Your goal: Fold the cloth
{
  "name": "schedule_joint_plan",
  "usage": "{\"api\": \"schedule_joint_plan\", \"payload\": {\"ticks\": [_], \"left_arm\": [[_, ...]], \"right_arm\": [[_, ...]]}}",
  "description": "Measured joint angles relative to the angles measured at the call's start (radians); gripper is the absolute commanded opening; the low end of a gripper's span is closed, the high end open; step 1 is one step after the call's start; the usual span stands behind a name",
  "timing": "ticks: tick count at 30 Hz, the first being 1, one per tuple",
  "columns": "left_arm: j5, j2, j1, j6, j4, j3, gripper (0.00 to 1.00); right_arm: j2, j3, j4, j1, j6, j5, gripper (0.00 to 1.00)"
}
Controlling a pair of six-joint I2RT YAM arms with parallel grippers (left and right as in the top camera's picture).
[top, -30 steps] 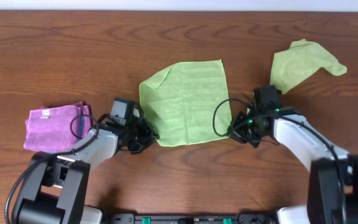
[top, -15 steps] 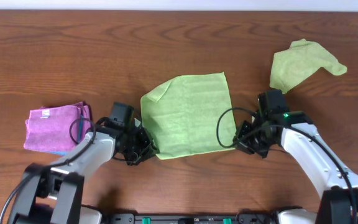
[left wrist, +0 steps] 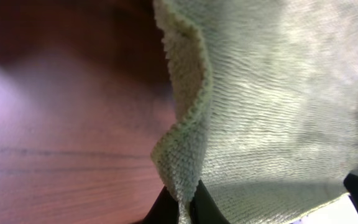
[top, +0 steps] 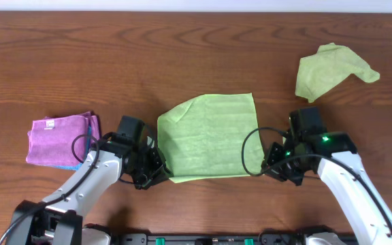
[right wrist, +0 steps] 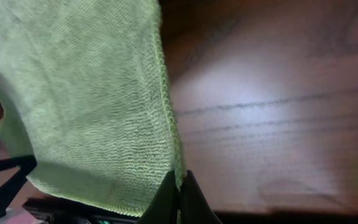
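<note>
Wood desk (top: 182,47), centre-front: green cloth (top: 206,136) stretched between my arms | left gripper (top: 159,173) pinching its near-left corner | right gripper (top: 265,165) pinching near-right corner | crumpled green rag (top: 332,68) far-right corner | folded purple cloth (top: 56,139) left edge

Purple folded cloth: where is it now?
Overhead view: purple folded cloth lies at the table's left side, beside the left arm, apart from the flat green cloth.

no legible text, no labels, no numbers
</note>
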Motion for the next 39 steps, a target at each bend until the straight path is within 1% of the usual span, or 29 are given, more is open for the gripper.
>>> {"api": "schedule_joint_plan", "payload": {"ticks": [8, 16, 21, 30, 36, 39], "left_arm": [[0.04, 0.0, 0.0, 0.031, -0.064, 0.0, 0.06], [0.047, -0.023, 0.0, 0.034, -0.094, 0.0, 0.06], [0.054, -0.032, 0.0, 0.034, -0.124, 0.012, 0.06], [0.025, -0.032, 0.0, 0.034, -0.123, 0.121, 0.06], [-0.027, -0.032, 0.0, 0.034, -0.12, 0.124, 0.06], [-0.057, -0.032, 0.0, 0.034, -0.094, 0.124, 0.06]], "right_arm": [[-0.006, 0.0, -0.076, 0.006, -0.003, -0.002, 0.01], [-0.063, 0.0, -0.081, 0.063, 0.015, 0.011, 0.02], [-0.115, 0.0, -0.074, 0.068, 0.038, 0.018, 0.01], [-0.127, 0.0, 0.017, 0.068, 0.059, 0.04, 0.01], [-0.126, 0.0, 0.089, 0.068, 0.059, 0.06, 0.01], [-0.126, 0.0, 0.129, 0.068, 0.059, 0.073, 0.01]]}}
